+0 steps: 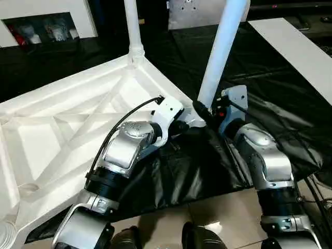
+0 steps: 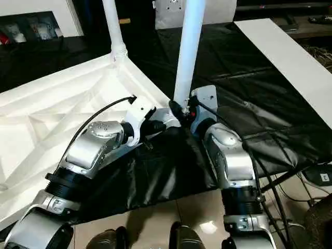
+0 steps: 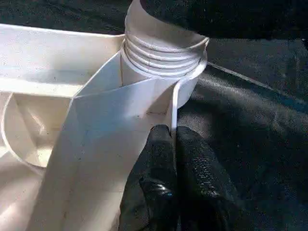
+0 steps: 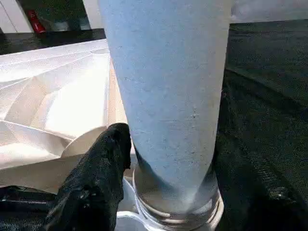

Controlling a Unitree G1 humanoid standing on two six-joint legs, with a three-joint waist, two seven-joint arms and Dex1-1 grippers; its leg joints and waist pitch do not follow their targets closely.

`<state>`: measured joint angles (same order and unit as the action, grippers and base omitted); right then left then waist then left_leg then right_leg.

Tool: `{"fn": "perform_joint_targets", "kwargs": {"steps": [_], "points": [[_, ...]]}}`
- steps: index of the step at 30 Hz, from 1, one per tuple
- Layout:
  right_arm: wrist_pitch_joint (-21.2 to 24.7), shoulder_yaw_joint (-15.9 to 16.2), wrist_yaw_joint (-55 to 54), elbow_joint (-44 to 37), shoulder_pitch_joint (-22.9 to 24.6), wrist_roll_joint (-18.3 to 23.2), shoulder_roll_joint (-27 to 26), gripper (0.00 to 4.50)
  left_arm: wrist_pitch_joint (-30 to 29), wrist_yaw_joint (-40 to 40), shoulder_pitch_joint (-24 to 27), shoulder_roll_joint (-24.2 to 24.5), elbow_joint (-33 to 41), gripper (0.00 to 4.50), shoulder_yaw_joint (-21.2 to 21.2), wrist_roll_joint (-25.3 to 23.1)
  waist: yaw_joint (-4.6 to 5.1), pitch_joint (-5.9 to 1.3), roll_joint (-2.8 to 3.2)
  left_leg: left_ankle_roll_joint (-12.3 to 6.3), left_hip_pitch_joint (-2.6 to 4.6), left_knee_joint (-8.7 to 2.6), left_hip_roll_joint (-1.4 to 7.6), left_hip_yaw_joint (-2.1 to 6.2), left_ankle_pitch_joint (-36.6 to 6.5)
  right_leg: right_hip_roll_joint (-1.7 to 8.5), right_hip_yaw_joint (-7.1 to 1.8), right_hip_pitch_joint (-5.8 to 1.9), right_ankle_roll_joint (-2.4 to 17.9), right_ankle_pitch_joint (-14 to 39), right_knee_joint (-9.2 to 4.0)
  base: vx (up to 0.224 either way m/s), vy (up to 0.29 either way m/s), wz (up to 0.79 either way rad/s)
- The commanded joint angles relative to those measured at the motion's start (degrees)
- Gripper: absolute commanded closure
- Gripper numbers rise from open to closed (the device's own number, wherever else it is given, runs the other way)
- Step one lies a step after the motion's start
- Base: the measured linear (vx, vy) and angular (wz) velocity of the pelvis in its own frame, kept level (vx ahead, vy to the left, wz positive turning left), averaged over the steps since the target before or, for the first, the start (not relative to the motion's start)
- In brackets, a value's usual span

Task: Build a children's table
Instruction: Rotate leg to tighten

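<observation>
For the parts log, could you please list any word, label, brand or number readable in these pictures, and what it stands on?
"E": a single letter on a small white tag on the floor at the edge of the right eye view.
No readable text on the table top, its legs or the black cover.

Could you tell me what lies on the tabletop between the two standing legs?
Only the tabletop's bare rim edge runs between the far leg and near leg, seen in the left eye view.

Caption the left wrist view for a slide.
Left gripper, jaws shut, pinching the tabletop's edge beside the corner socket holding a threaded leg.
</observation>
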<state>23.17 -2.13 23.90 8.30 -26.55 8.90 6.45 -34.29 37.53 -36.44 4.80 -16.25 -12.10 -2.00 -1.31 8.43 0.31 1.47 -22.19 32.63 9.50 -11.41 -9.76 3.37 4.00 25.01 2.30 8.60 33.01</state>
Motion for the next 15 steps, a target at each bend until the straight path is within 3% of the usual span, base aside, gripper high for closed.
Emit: {"fn": "perform_joint_targets", "kwargs": {"steps": [1, 6, 11, 15], "points": [[1.0, 2.9, 3.5, -2.0, 1.7, 2.7, -1.1, 1.33, 1.9, 1.0, 0.3, 0.5, 2.9, 4.50, -0.6, 0.7, -0.56, -4.80, 0.11, -7.71, 0.74, -2.86, 3.33, 1.90, -6.1, 5.06, -3.05, -4.43, 13.0, 9.9, -3.66, 0.000, 0.000, 0.00], [-1.3, 1.4, 10.3, -3.8, 3.4, 5.1, 3.4, 0.94, 4.9, 6.7, 1.9, 4.3, 3.1, 4.50, -1.6, 1.9, -0.72, -4.67, -0.16, -7.57, 0.90, -2.93, 3.35, 1.84, -6.7, 4.94, -3.07, -4.39, 12.4, 10.7, -3.81, 0.000, 0.000, 0.00], [-3.9, 0.9, 16.8, -3.3, 3.7, 5.7, 8.7, 0.51, 8.3, 12.9, 2.5, 8.1, 3.0, 4.50, -2.8, 3.0, -1.11, -4.62, 0.05, -7.04, 1.07, -2.90, 3.49, 1.75, -7.4, 5.10, -3.21, -4.28, 12.2, 12.1, -3.71, 0.000, 0.000, 0.00], [-4.5, 1.0, 28.5, -2.0, 3.2, 8.8, 14.9, 0.12, 14.4, 22.0, 2.8, 12.4, 2.1, 4.50, -4.9, 4.0, -1.30, -4.67, -0.11, -7.91, 0.97, -2.82, 3.51, 1.79, -6.4, 5.06, -3.25, -4.43, 12.5, 10.3, -3.41, 0.000, 0.000, 0.00]]}}
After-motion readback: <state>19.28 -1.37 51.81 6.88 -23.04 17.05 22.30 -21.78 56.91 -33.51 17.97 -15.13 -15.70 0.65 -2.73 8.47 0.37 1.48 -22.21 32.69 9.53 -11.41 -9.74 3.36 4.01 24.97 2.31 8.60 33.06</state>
